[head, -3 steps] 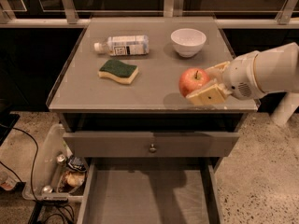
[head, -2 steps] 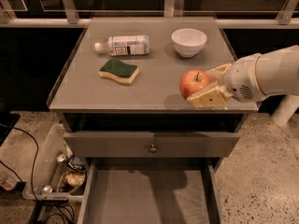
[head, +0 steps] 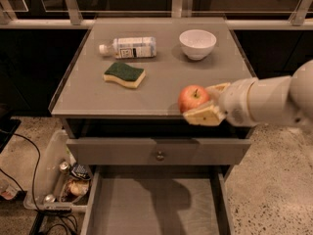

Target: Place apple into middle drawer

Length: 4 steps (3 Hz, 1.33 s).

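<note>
Claw point(head: 201, 105) is gripping the apple point(head: 193, 98) from the right, one pale finger sitting on its near side and one behind it. The apple is hanging at the near right edge of the surface point(head: 161, 89), above the closed drawer front with the knob point(head: 159, 155).

Handling, as a guess: the apple is looking firm, smooth and round. It is fairly light but prone to rolling and bruising if dropped, so a hold across its widest part is suiting it best.

Nearest, the middle drawer point(head: 154, 207) is standing pulled out, its flat grey floor showing with low side walls left and right. Open room is lying straight below and toward the near side of the apple. The surface lip and the knobbed front are the edges to be clearing on the way down.

Near left on the floor, a bin of clutter point(head: 61, 180) is sitting outside the drawer.

Farther back, a sponge point(head: 124, 74), then a bottle point(head: 129, 47) lying on its side and a white bowl point(head: 197, 43), are all resting well apart from the claw.
</note>
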### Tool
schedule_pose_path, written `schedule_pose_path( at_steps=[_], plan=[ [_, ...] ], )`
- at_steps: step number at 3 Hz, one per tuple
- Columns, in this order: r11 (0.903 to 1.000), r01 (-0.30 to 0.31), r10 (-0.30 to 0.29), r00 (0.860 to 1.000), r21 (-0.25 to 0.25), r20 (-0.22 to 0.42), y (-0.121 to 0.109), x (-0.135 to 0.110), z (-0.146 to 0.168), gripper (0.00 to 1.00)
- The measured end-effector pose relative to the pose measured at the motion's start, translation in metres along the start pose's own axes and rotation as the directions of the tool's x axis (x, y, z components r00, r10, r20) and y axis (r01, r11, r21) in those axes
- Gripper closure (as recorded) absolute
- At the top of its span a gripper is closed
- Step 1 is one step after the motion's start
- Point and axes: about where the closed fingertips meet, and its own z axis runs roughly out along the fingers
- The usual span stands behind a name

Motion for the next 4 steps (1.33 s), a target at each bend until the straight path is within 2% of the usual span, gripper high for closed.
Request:
schedule_pose_path(
  at_steps=[1, 2, 4],
  plan=[
    [0.9973, -0.067, 0.067, 0.998, 0.029, 0.000, 0.0263, 0.0313, 0.0261, 1.00],
    [0.9947, -0.086, 0.086, 0.996, 0.056, 0.004, 0.0323, 0.0407, 0.0287, 1.00],
    [0.9947, -0.086, 0.086, 0.996, 0.056, 0.004, 0.0319, 0.0383, 0.0269, 1.00]
  ],
)
